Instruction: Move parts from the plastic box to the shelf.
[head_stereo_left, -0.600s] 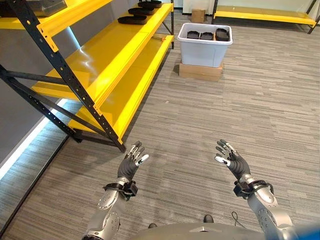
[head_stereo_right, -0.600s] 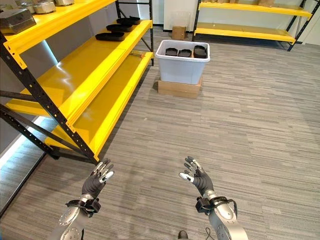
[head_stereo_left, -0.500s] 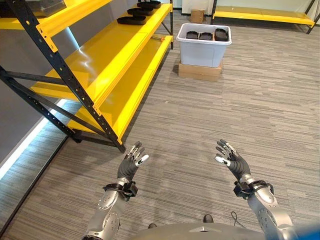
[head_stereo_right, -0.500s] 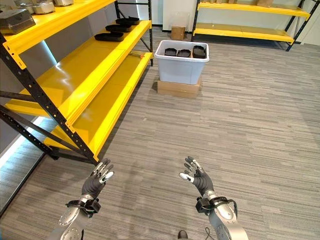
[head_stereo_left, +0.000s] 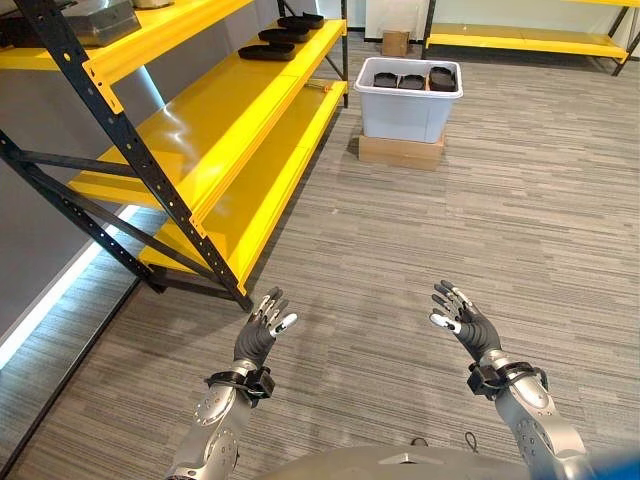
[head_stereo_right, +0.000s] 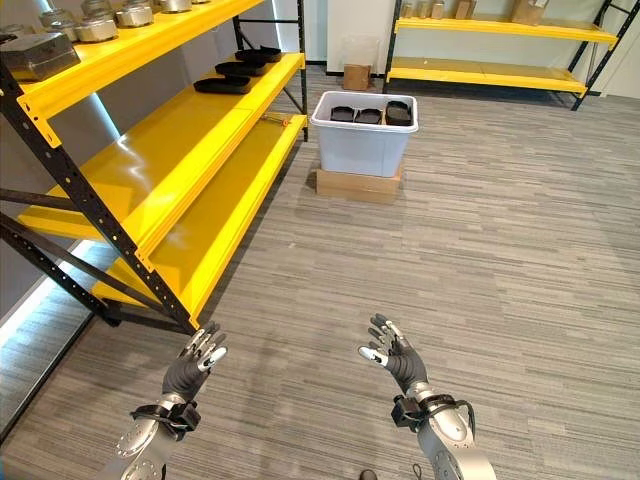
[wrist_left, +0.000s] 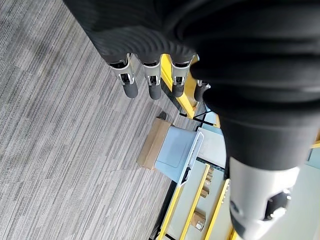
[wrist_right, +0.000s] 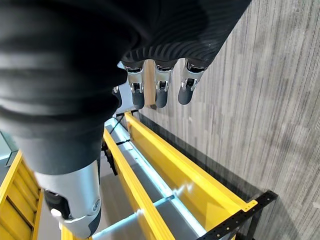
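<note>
Left hand (head_stereo_left: 262, 328) and right hand (head_stereo_left: 458, 320) raised low in front, palms inward, fingers spread and relaxed, both empty, over bare floor (head_stereo_left: 480, 200). Parts (head_stereo_left: 412, 80) sit in the box (head_stereo_left: 405, 108) far ahead on a carton (head_stereo_left: 400, 152), just beside the shelf (head_stereo_left: 225, 110), which has more parts (head_stereo_left: 268, 50).

The dark parts (head_stereo_left: 412, 81) in the plastic box (head_stereo_left: 408, 103) at twelve o'clock are too small to tell apart — as are the dark pieces (head_stereo_right: 236, 71) on the yellow shelf (head_stereo_right: 150, 160) at eleven o'clock, whose near end is in view.
</note>
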